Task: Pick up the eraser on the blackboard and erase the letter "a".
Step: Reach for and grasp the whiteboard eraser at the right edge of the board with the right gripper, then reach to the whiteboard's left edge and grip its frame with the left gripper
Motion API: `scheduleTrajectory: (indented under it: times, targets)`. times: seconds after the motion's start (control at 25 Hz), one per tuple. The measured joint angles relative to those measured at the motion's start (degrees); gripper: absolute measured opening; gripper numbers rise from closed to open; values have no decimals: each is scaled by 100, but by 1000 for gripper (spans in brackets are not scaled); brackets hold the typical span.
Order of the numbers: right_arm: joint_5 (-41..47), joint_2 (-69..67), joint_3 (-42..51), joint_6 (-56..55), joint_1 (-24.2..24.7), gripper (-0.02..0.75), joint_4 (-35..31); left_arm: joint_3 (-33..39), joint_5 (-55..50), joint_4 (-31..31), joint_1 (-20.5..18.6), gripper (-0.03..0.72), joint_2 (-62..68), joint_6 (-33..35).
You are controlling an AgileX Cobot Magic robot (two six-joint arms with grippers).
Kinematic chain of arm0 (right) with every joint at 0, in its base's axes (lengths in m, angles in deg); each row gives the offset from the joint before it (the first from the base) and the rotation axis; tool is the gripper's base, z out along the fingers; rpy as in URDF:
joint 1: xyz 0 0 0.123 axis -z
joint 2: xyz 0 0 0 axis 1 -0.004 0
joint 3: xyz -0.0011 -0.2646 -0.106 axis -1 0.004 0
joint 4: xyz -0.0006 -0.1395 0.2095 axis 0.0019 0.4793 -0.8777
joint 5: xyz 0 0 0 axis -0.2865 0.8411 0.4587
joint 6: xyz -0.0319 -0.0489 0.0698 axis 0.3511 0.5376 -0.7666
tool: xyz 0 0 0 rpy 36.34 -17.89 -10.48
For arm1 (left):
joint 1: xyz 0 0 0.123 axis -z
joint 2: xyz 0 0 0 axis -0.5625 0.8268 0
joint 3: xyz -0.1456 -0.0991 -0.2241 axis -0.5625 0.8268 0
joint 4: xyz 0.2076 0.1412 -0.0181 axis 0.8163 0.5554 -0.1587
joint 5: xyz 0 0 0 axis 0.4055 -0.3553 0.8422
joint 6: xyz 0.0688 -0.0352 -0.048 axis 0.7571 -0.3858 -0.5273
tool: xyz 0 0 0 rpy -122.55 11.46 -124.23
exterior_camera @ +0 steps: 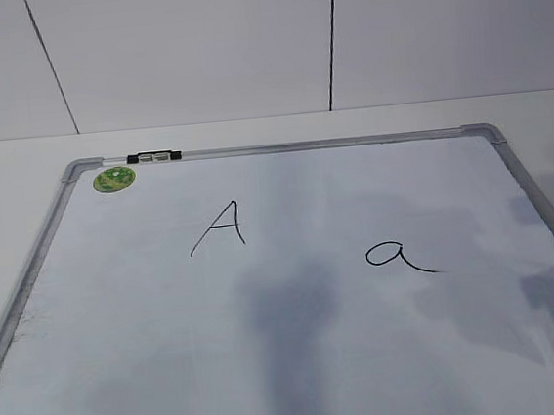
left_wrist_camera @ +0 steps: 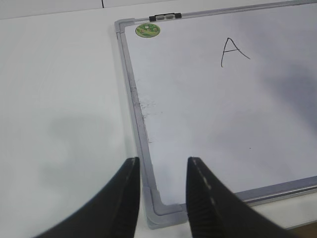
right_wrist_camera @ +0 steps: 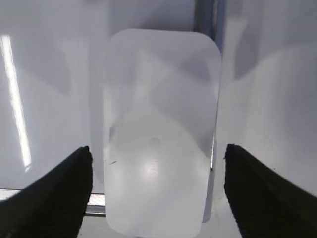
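eraser [right_wrist_camera: 161,134] lay flat at the blackboard's [exterior_camera: 302,362] near right corner, beside the silver frame, right under the right gripper [right_wrist_camera: 158,191], whose jaws were spread wide to either side of it and not touching. the letter "a" [exterior_camera: 397,256] sat unsmudged on the board's right half. left gripper [left_wrist_camera: 162,198] hovered over the near left corner, fingers parted, holding nothing.

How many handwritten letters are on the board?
2: an angular black marker capital "A" left of centre on the silver-framed white dry-erase board, and a looped lowercase "a" to its right.
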Motion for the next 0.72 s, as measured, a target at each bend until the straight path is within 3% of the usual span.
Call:
scheduleTrajectory:
  times: [0.72]
  targets:
    - [-155,-434,0,-210,-160,655,35,0,0,0,0,237,0,0]
